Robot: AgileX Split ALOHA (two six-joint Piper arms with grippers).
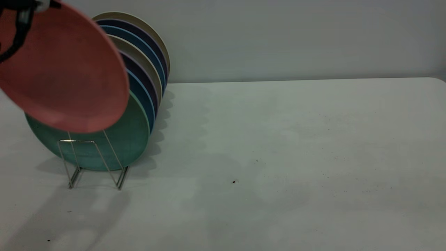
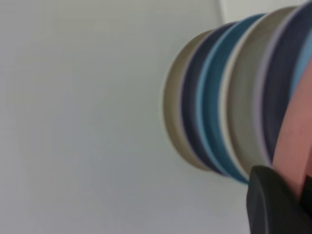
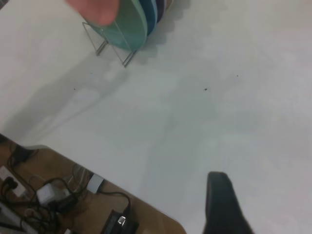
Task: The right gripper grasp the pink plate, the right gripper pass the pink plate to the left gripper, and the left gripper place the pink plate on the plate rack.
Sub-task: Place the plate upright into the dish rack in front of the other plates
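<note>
The pink plate [image 1: 66, 69] hangs tilted in the air at the far left, in front of the teal-green plate [image 1: 122, 143] and above the front loops of the wire plate rack [image 1: 92, 158]. My left gripper [image 1: 19, 14] reaches in from the top left corner and is shut on the plate's upper edge. In the left wrist view a black finger [image 2: 270, 202] presses on the pink plate [image 2: 295, 141]. My right gripper is out of the exterior view; a black part of it [image 3: 222, 204] shows in the right wrist view, far from the rack [image 3: 105, 46] and above the table's near edge.
Several plates [image 1: 146, 59] in blue, dark purple and beige stand upright in the rack behind the teal one. The white table [image 1: 278, 157] stretches to the right. Cables and power adapters [image 3: 53, 195] lie on the floor past the table's edge.
</note>
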